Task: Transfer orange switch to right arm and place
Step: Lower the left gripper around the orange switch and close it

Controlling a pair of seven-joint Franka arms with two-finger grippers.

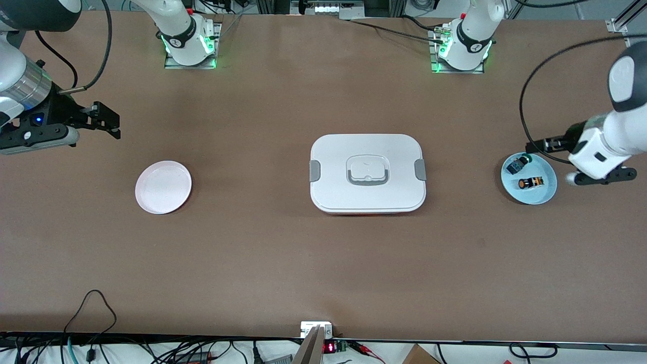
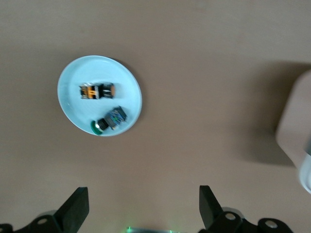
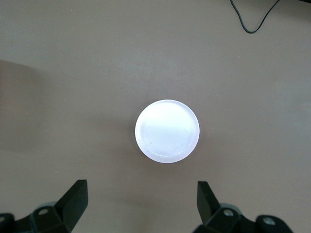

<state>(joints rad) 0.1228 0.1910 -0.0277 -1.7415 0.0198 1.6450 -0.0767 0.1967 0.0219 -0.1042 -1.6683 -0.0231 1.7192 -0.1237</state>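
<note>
The orange switch (image 1: 530, 182) lies on a light blue plate (image 1: 548, 192) at the left arm's end of the table, beside a black-blue part with a green cap (image 1: 519, 164). In the left wrist view the switch (image 2: 97, 91) and the capped part (image 2: 111, 119) lie on the same plate (image 2: 73, 104). My left gripper (image 1: 548, 145) hangs over the plate's rim, open and empty (image 2: 144, 199). My right gripper (image 1: 108, 121) waits in the air at the right arm's end of the table, open and empty (image 3: 141, 194).
A pale pink plate (image 1: 163, 187) lies bare toward the right arm's end, and shows in the right wrist view (image 3: 167, 131). A white lidded box (image 1: 367, 173) sits at the table's middle, its edge in the left wrist view (image 2: 296, 131).
</note>
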